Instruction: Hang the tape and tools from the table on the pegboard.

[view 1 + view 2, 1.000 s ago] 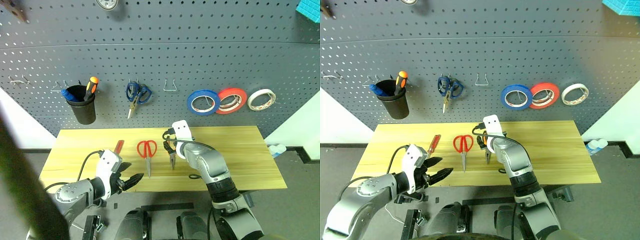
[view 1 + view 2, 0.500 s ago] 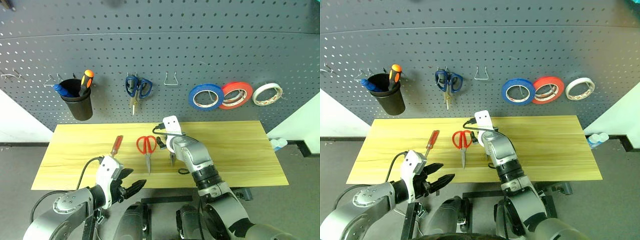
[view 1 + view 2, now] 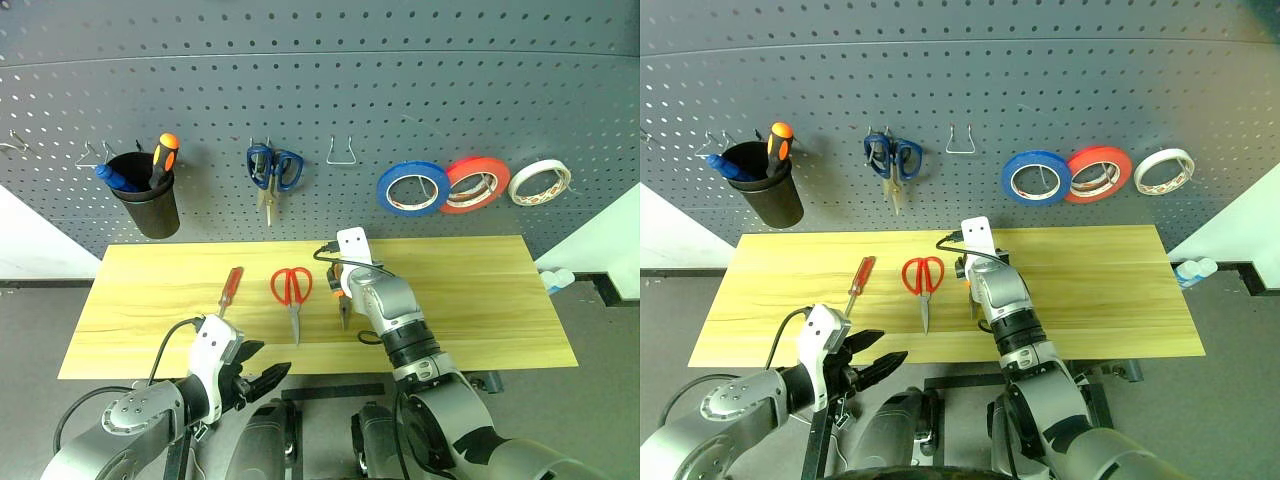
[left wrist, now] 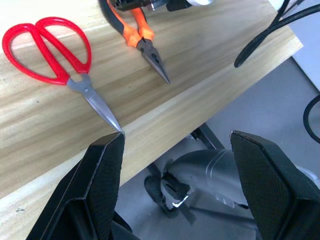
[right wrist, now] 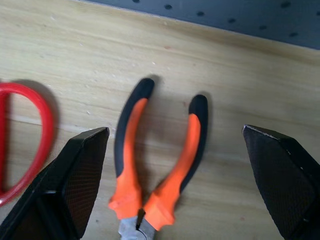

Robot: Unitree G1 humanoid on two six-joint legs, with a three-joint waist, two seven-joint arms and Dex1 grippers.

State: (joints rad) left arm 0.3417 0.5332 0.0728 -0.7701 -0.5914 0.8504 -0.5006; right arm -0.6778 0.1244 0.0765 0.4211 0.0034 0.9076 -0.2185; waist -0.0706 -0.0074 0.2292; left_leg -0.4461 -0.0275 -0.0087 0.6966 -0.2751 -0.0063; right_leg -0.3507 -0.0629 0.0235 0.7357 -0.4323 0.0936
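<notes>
The pliers (image 5: 160, 165) lie flat on the surface (image 3: 480, 300) near its middle, with curved orange-and-black handles spread toward the pegboard (image 3: 400, 90) and the slim steel nose pointing to the near edge. The right gripper (image 5: 175, 175) hangs just above them, its two black textured fingers (image 5: 75, 175) spread wide, one on each side of the handles and touching neither.

Just left of the pliers lie the red-handled scissors (image 3: 292, 296): smooth oval loops at the far end, closed steel blades tapering to a point toward the near edge. Further left, the red-handled screwdriver (image 3: 231, 290) lies on a slight diagonal, with a thin shaft and translucent red grip.

The left gripper (image 3: 262, 378) is off the near edge of the surface, left of centre, its fingers parted and holding nothing.

The surface is a long rectangle of pale yellow wood grain. The pegboard is dark grey with a regular grid of small holes. On it hang:
- the blue tape (image 3: 412, 188), a flat ring, right of centre;
- a red-orange tape roll (image 3: 474, 183) overlapping its right edge;
- a white tape roll (image 3: 540, 181) further right;
- blue-handled scissors (image 3: 273, 172) left of centre;
- a bare wire hook (image 3: 343, 152) beside those scissors;
- a black cup (image 3: 146, 205) at the left, holding an orange-and-black-handled screwdriver (image 3: 164, 158).
</notes>
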